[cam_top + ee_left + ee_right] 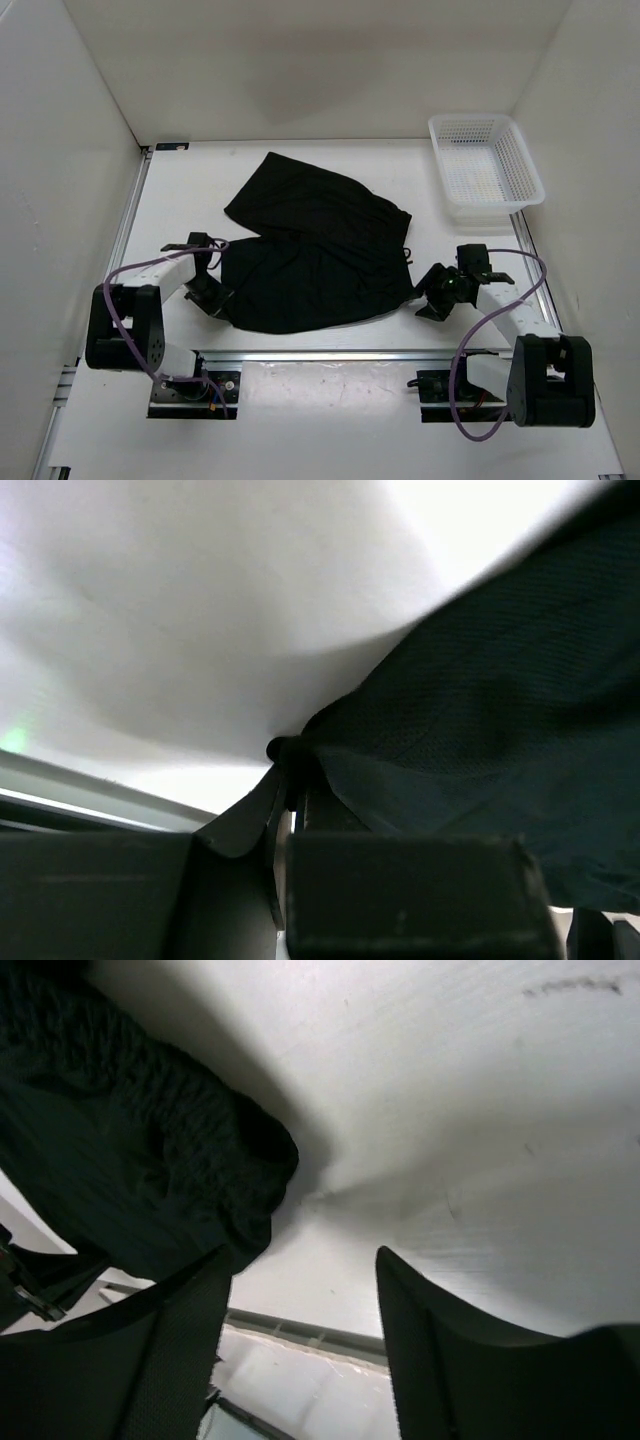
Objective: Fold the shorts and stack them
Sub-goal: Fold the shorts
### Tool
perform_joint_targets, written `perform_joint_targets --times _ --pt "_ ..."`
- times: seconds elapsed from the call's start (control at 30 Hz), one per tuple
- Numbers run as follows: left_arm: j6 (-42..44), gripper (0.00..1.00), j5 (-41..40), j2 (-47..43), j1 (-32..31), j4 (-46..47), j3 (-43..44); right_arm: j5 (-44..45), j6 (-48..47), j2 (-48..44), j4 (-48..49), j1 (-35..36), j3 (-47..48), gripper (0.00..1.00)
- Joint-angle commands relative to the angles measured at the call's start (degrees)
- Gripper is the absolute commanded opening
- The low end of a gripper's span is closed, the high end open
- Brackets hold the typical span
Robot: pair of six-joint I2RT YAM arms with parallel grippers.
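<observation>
While my left gripper (212, 292) pinches the near-left corner of the shorts (320, 250), which lie centrally with legs running far-left, I see my right gripper (432, 298) open, empty, just right of their near-right edge.

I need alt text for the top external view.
Black shorts lie spread on a white table. The left gripper is at their left edge, the right gripper at their right edge; a white basket stands in the far right corner.
</observation>
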Motion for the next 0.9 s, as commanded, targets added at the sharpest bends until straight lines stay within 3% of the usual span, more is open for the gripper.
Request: perform_joint_targets --times 0.0,0.1,0.2,0.23,0.3,0.43,0.6,0.87 --pt "-0.5 0.11 -0.2 -4.1 -0.3 2.6 0.8 -3.4 2.6 2.4 10.2 -0.1 -0.8 0.59" --pt "-0.5 0.11 -0.7 -6.1 -0.3 0.8 2.0 -4.8 4.0 5.7 15.1 -0.1 -0.8 0.54" --pt "-0.5 0.11 -1.4 -8.2 -0.3 -1.5 4.2 -4.1 3.5 7.5 15.1 -0.1 0.7 0.28" --pt "-0.5 0.11 -2.1 -8.8 -0.3 -2.1 4.8 -4.1 2.5 8.2 14.3 -0.1 1.2 0.13" --pt "-0.5 0.11 -3.0 -10.6 -0.3 -4.1 7.1 -2.7 1.1 7.6 11.6 -0.1 1.9 0.01" --pt "0.0 0.11 -4.8 -11.8 -0.3 -7.4 14.4 -0.8 0.5 2.0 6.6 -0.1 3.0 0.00" --pt "1.4 0.11 -7.0 -6.1 -0.3 -11.6 29.1 3.0 0.5 -3.8 -1.3 -0.1 8.4 0.00" --pt "2.5 0.11 -8.4 15.7 0.3 -16.5 65.7 7.2 0.0 0.9 -8.9 -0.1 23.6 0.00"
